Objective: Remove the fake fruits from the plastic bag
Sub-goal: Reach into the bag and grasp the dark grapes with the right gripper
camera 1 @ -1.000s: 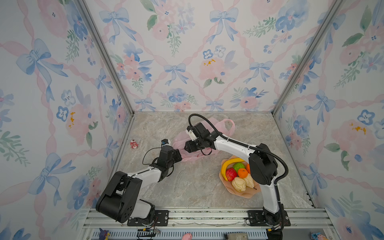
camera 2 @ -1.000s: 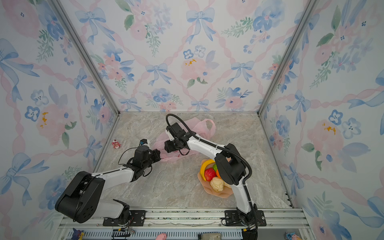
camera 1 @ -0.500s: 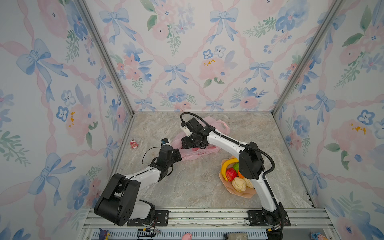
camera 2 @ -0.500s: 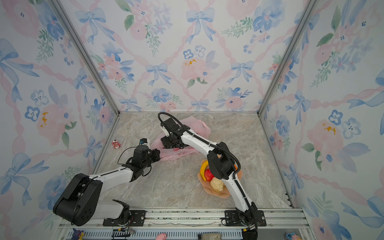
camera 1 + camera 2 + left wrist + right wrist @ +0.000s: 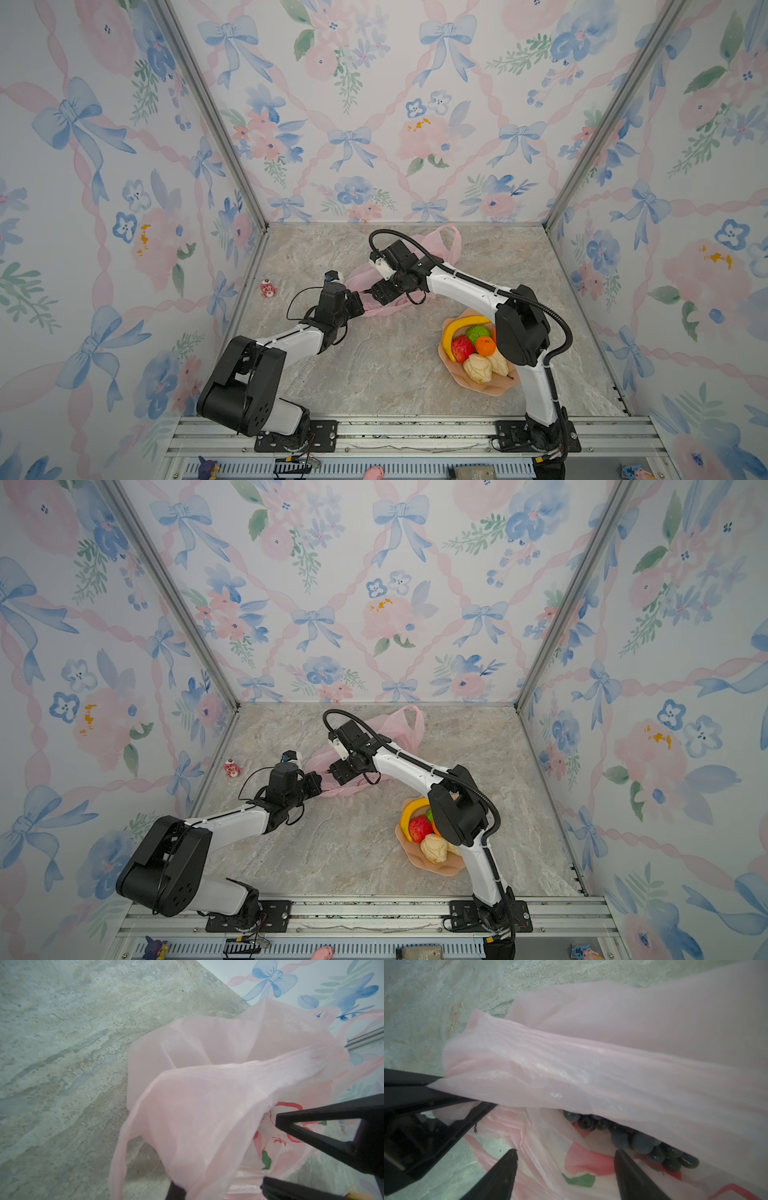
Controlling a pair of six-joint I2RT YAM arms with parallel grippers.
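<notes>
The pink plastic bag (image 5: 441, 246) (image 5: 402, 725) lies at the back middle of the table. My left gripper (image 5: 362, 302) (image 5: 321, 785) is shut on its near rim; the right wrist view shows that gripper (image 5: 431, 1084) pinching the film and lifting the mouth. My right gripper (image 5: 370, 293) (image 5: 565, 1153) stands open at the mouth, nothing between its fingers. A dark purple grape bunch (image 5: 635, 1140) lies inside, just past one fingertip. In the left wrist view the bag (image 5: 207, 1105) fills the centre and right. Banana (image 5: 457, 324), green fruit (image 5: 477, 333), red fruit (image 5: 462, 348), orange (image 5: 485, 345) and pears (image 5: 478, 368) sit on the plate.
The peach scalloped plate (image 5: 478, 384) (image 5: 440, 868) stands at the front right, partly under my right arm's elbow. A tiny red-and-white figurine (image 5: 268, 287) (image 5: 232, 767) sits by the left wall. Flowered walls close in three sides.
My right gripper has opened wider and shifted slightly left to the bag's mouth. The left gripper has kept its hold on the rim without moving.
</notes>
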